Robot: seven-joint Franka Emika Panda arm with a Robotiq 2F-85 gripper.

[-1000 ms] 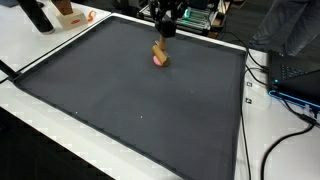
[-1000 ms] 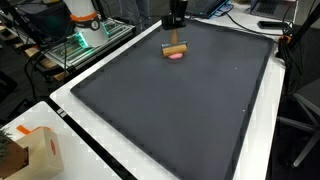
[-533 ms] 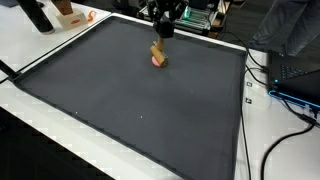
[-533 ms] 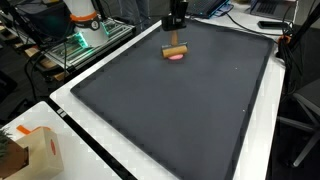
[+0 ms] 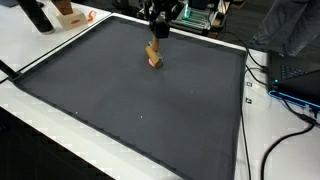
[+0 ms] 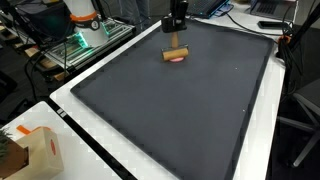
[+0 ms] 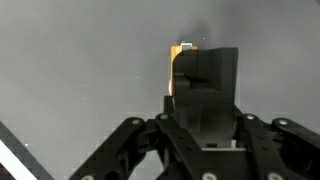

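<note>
My gripper [image 5: 159, 31] hangs over the far part of a dark grey mat [image 5: 120, 110] and is shut on a small tan wooden object [image 5: 154, 52] with a separate pink lump under it. In an exterior view the gripper [image 6: 176, 35] grips the object's thin upright stem, with the wooden crossbar and the pink lump [image 6: 175, 55] just below it, close to the mat [image 6: 190, 120]. In the wrist view the closed fingers [image 7: 205, 72] cover most of the object; only a tan edge [image 7: 176, 62] shows.
The mat lies on a white table [image 5: 30, 50]. A cardboard box [image 6: 40, 152] stands at one corner. Equipment with green lights [image 6: 85, 38] and an orange-white item sit beyond the mat's edge. Cables [image 5: 285, 125] run along one side.
The gripper and the held wooden object have shifted slightly sideways over the mat. Nothing else has moved.
</note>
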